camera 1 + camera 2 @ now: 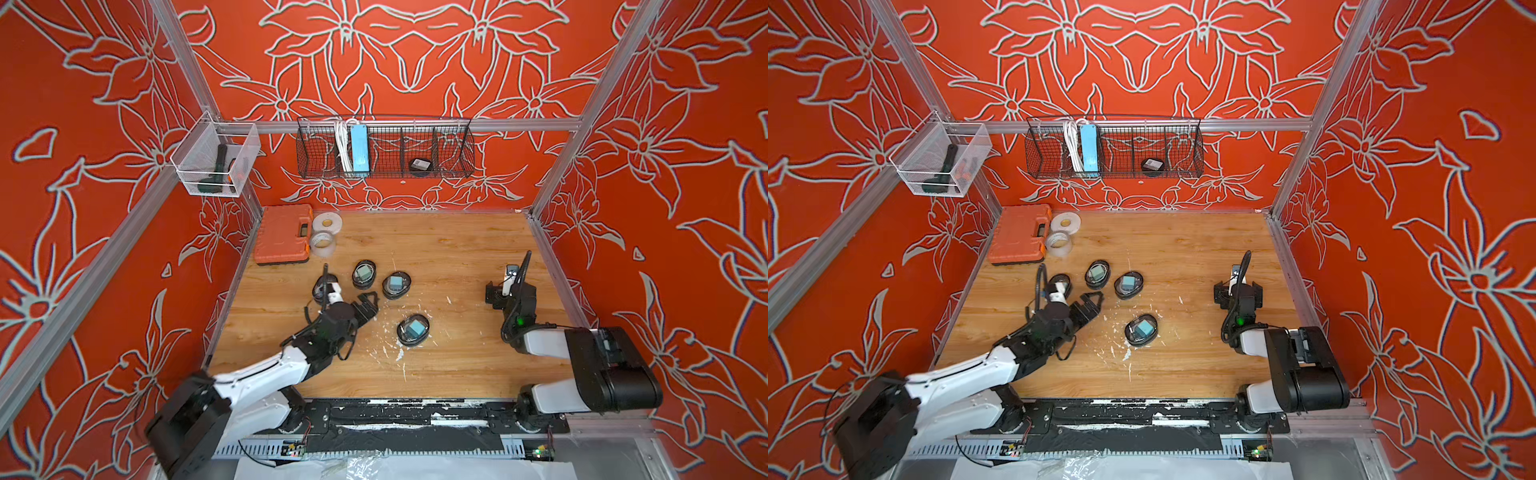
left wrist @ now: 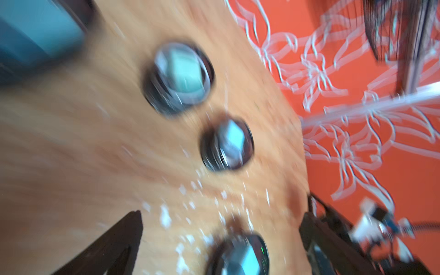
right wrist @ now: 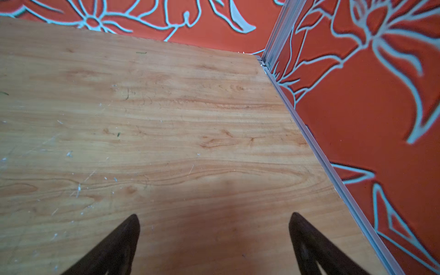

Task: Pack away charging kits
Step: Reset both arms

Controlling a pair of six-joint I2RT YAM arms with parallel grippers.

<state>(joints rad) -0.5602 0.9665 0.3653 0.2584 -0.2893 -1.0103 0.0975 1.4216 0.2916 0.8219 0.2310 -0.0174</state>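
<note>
Four charging kits [image 1: 397,285], matte teal cubes inside glossy black-rimmed clear oval cases [image 1: 365,286], lie mid-table on the scuffed, white-flecked wooden tabletop [image 1: 457,249]. The nearest kit [image 1: 413,329] has its long axis slanting toward the back right. The left gripper [image 1: 372,302] is spread and empty beside them. The right gripper [image 3: 214,215] gapes over bare wood by the side rail [image 3: 321,152].

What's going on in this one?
Nothing is held right now. The left hand, jaws open, hovers over the wooden table beside the charging kits in oval cases; three lie in plain view, a fourth half hidden behind the wrist. The right hand, also open, hangs over bare table. One dark case sits in the wall basket.
</note>
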